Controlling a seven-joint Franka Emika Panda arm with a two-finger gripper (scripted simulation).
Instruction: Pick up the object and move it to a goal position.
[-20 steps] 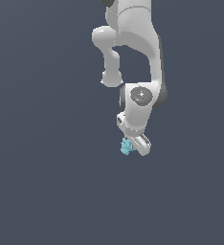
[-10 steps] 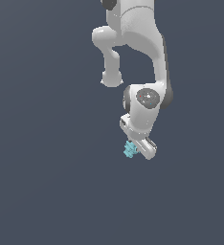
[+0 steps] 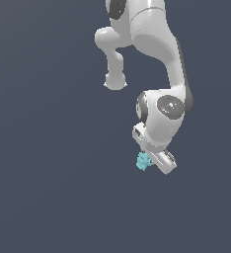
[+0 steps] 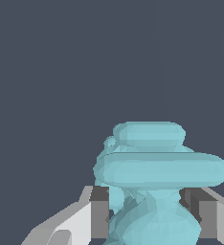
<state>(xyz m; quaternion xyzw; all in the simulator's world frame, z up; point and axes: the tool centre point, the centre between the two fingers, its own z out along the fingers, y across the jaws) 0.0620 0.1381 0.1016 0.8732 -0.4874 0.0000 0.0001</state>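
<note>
Only one arm (image 3: 157, 54), one gripper (image 3: 148, 163) and one object (image 3: 143, 161) appear, set against a plain dark grey-blue backdrop. The object is a small light-cyan knobbly lump, much smaller than the white gripper, and it sits at the gripper's tip, toward the exterior view's left of the white finger block. Nothing else stands around it, and no surface can be made out under it.

From the exterior view the arm comes down out of the upper edge, bends at a round wrist joint and ends in the gripper low in the middle; the fingers themselves are too small there to tell apart.

Up close, the wrist view shows the object (image 4: 157, 182) filling the lower half, with stacked rounded lobes above a twisted lower part. Two fingers (image 4: 98, 213) with dark pads flank that lower part, one on each side, touching it: the jaws are pinching the object between them.
</note>
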